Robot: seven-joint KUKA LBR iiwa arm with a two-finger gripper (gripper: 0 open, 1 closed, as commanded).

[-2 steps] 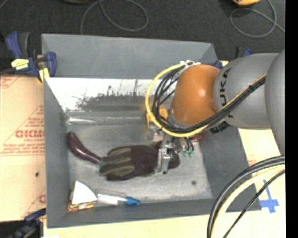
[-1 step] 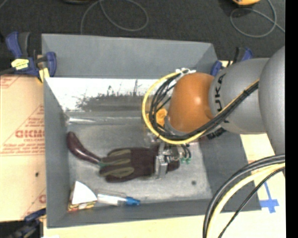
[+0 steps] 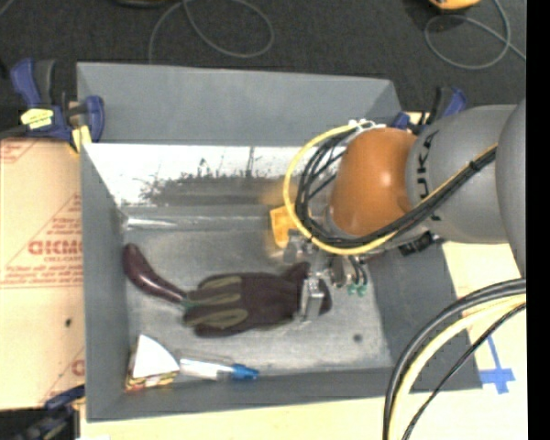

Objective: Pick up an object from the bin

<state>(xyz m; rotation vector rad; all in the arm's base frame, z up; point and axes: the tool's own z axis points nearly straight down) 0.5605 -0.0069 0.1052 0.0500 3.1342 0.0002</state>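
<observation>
My gripper [image 3: 313, 298] is low in the bin, right of centre, at the cuff end of a dark maroon glove [image 3: 247, 302] with olive-green finger parts; the glove lies flat and points left. A dark purple, eggplant-shaped thing [image 3: 145, 273] lies just left of the glove, touching its fingertips. A yellow block [image 3: 280, 225] sits just behind the gripper, partly hidden by the arm.
Near the bin's front left corner lie a white triangular piece [image 3: 152, 358] and a white pen with a blue cap [image 3: 218, 370]. The arm, with its orange cover and cables, hangs over the bin's right half.
</observation>
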